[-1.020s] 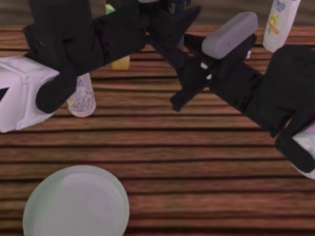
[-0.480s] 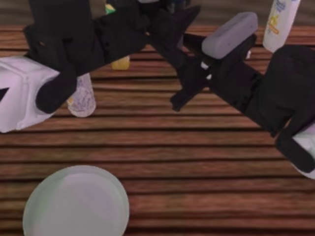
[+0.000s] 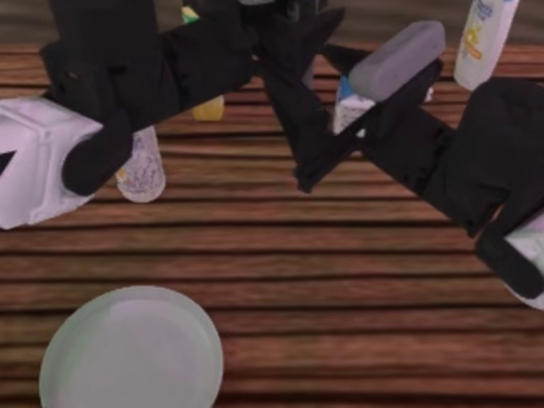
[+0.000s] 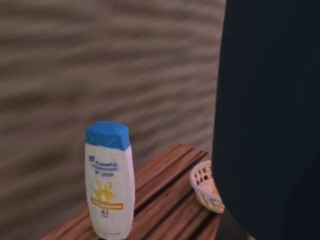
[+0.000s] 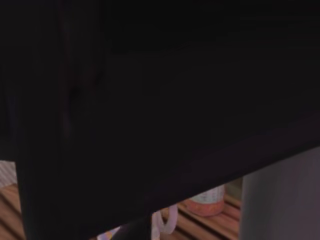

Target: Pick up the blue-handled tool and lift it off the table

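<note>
The top view looks down at a slant, close over the table (image 3: 280, 255). The left wrist view faces level toward the far edge, sharing the shampoo bottle (image 4: 109, 181). The right wrist view is nearly dark.

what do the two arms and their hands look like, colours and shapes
Both arms are matte black and blocky, each with a white boxy segment at the top view's edge: left arm, right arm. The right arm carries a rounded grey capsule-shaped housing. Their hands end in thin black fingers. No cables or markings show.

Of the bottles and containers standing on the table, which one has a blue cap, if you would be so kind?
The white shampoo bottle with a yellow label, at the table's far right corner; only it wears a blue cap.
</note>
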Robot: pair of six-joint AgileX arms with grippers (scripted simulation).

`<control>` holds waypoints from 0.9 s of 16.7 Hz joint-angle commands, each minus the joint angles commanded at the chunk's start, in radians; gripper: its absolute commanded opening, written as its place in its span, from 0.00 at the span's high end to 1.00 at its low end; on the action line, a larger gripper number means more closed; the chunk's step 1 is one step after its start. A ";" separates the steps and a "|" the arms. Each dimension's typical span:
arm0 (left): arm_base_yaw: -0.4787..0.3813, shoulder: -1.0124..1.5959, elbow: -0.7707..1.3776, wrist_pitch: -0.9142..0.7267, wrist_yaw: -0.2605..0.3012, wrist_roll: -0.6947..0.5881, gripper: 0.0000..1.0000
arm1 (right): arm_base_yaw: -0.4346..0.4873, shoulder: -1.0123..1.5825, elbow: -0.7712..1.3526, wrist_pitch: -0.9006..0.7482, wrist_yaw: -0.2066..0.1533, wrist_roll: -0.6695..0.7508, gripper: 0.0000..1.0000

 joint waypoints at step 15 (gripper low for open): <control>0.111 -0.056 -0.057 -0.010 0.098 -0.001 1.00 | -0.027 -0.193 -0.187 -0.014 -0.031 0.002 0.00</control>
